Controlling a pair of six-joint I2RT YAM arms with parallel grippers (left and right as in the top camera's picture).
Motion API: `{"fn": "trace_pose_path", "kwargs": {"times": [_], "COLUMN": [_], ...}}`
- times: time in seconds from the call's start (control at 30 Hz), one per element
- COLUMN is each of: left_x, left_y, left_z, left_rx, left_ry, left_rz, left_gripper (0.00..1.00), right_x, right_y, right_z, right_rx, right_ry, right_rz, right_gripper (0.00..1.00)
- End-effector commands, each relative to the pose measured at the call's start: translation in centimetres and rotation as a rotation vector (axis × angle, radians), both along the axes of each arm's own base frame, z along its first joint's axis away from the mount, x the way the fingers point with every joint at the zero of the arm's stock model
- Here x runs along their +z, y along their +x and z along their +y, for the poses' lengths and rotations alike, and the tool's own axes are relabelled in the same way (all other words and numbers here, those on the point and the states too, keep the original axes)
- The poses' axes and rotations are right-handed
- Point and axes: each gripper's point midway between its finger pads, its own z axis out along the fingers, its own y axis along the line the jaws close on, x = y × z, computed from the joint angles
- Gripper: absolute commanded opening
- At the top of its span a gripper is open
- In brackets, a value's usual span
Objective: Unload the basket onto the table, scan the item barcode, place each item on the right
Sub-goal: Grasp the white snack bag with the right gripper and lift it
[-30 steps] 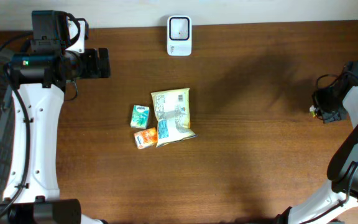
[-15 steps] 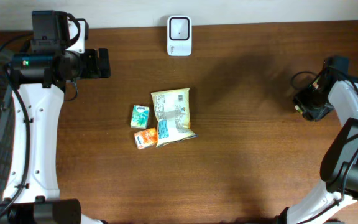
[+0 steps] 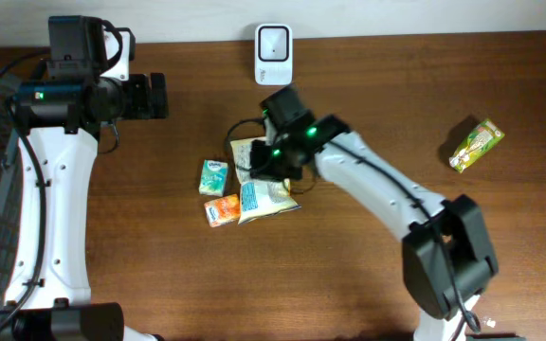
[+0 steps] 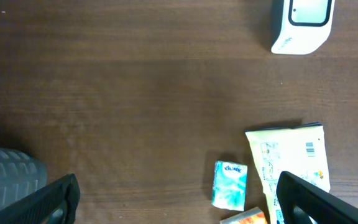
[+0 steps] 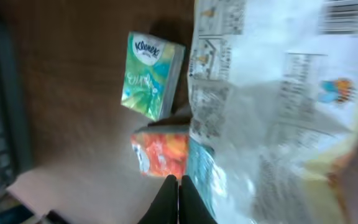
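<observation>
The white barcode scanner (image 3: 273, 54) stands at the table's back edge. In the middle lie a pale snack bag (image 3: 265, 178) with its barcode facing up, a green tissue pack (image 3: 213, 176) and an orange pack (image 3: 222, 209). My right gripper (image 3: 259, 169) hovers over the bag's left side. In the right wrist view it (image 5: 178, 200) is shut with nothing between its fingers, pointing at the seam between the orange pack (image 5: 163, 152) and the bag (image 5: 278, 93). My left gripper (image 3: 164, 96) is wide open and empty at the back left.
A small green and yellow packet (image 3: 475, 144) lies alone at the far right. In the left wrist view the scanner (image 4: 300, 25), the bag (image 4: 291, 155) and the green pack (image 4: 230, 185) show beyond the open fingers. A grey ribbed basket stands at the left edge.
My right arm has swung from the far right edge to the middle, over the snack bag. The green and yellow packet now lies bare where the gripper was. The left arm has not moved.
</observation>
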Motion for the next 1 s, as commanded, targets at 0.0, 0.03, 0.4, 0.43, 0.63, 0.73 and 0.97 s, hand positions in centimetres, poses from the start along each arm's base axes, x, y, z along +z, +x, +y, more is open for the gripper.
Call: {"fn": "trace_pose_path", "kwargs": {"times": [0.0, 0.03, 0.4, 0.43, 0.63, 0.73, 0.97], "left_x": [1.1, 1.1, 1.1, 1.1, 1.1, 1.1, 1.1], "left_y": [-0.1, -0.1, -0.1, -0.1, -0.1, -0.1, -0.1], "left_z": [0.1, 0.1, 0.1, 0.1, 0.1, 0.1, 0.1], "left_rx": [-0.012, -0.012, -0.012, -0.012, -0.012, -0.012, -0.012], "left_ry": [0.004, 0.004, 0.004, 0.004, 0.004, 0.004, 0.004], "left_rz": [-0.029, -0.029, -0.029, -0.029, -0.029, -0.029, -0.029], "left_gripper": [0.99, 0.99, 0.99, 0.99, 0.99, 0.99, 0.99], "right_x": [-5.7, -8.1, -3.4, -1.6, -2.6, -5.4, 0.5], "right_y": [-0.4, -1.1, 6.6, 7.8, 7.1, 6.0, 8.7], "right_z": [0.6, 0.0, -16.2, -17.1, -11.8, -10.8, -16.2], "right_rx": [-0.045, -0.055, 0.134, 0.099, 0.049, 0.041, -0.008], "right_ry": [-0.08, -0.124, -0.213, -0.184, -0.124, -0.128, 0.051], "right_rz": [0.097, 0.161, 0.048, 0.027, 0.054, 0.076, -0.031], "right_gripper": [0.04, 0.04, 0.27, 0.27, 0.04, 0.04, 0.23]}}
